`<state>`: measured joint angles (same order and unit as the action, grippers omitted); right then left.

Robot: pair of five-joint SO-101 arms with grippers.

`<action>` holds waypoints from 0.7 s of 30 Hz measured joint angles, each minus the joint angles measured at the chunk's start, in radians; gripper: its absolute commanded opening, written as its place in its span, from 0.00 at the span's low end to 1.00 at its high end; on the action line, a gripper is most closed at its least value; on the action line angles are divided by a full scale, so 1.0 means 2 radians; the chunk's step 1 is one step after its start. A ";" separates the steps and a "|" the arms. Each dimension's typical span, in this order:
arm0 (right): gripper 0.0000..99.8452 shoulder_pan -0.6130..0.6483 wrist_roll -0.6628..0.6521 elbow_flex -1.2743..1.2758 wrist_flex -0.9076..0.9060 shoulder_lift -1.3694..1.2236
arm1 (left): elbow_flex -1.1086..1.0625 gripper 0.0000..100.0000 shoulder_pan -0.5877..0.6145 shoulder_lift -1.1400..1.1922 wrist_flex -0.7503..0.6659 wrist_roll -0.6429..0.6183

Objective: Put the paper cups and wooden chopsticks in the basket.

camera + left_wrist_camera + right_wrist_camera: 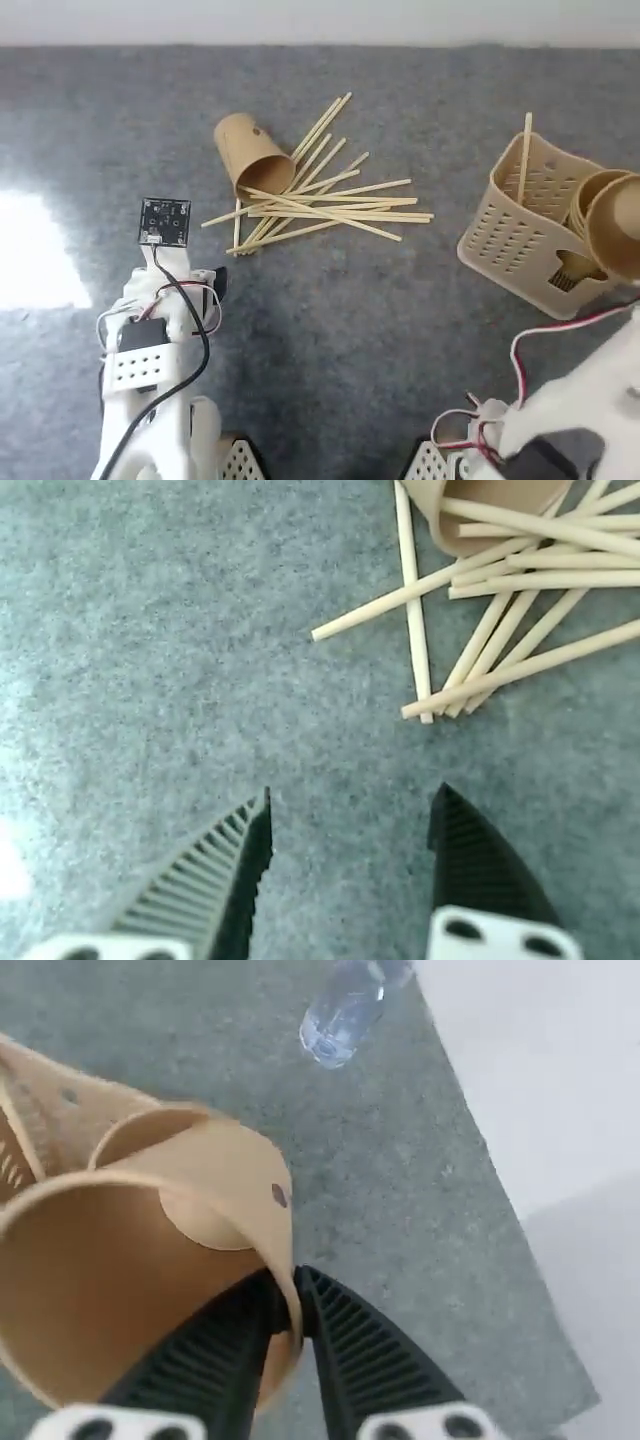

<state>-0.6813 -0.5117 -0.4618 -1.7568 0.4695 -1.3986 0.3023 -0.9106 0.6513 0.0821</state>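
Note:
A tan paper cup [250, 155] lies on its side on the grey felt. A loose pile of wooden chopsticks [325, 203] spreads from its mouth. My left gripper [355, 800] hangs open just short of the nearest chopstick ends [420, 695], with nothing between its fingers. The beige perforated basket [515, 235] stands at the right with one chopstick [524, 158] upright in it and a cup [592, 195] inside. My right gripper [287, 1295] is shut on the rim of a second paper cup [130, 1270], held over the basket's edge [25, 1095].
A clear plastic bottle [345, 1010] lies on the felt beyond the basket, near the table's edge. The left arm [160, 320] stands at the front left, the right arm [590, 410] at the front right. Open felt lies between them.

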 measured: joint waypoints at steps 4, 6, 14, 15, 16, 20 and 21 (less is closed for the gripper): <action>0.01 0.015 0.014 -0.017 0.000 -0.014 | 0.000 0.25 0.000 0.000 0.000 0.000; 0.01 0.025 0.019 -0.018 0.000 -0.015 | 0.000 0.25 0.000 0.000 0.000 0.000; 0.01 0.037 0.044 -0.007 0.000 -0.031 | 0.000 0.25 0.000 0.000 0.000 0.000; 0.01 0.037 0.045 0.001 0.000 -0.031 | 0.000 0.25 0.000 0.000 0.000 0.000; 0.01 0.037 0.046 0.013 0.000 -0.030 | 0.000 0.25 0.000 0.000 0.000 0.000; 0.01 0.035 0.048 0.066 0.000 -0.017 | 0.000 0.25 0.000 0.000 0.000 0.000; 0.01 0.035 0.048 0.074 0.000 -0.012 | 0.000 0.25 0.000 0.000 0.000 0.000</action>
<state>-0.6107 -0.4166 -0.3130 -1.7568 0.4465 -1.3986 0.3023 -0.9106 0.6513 0.0821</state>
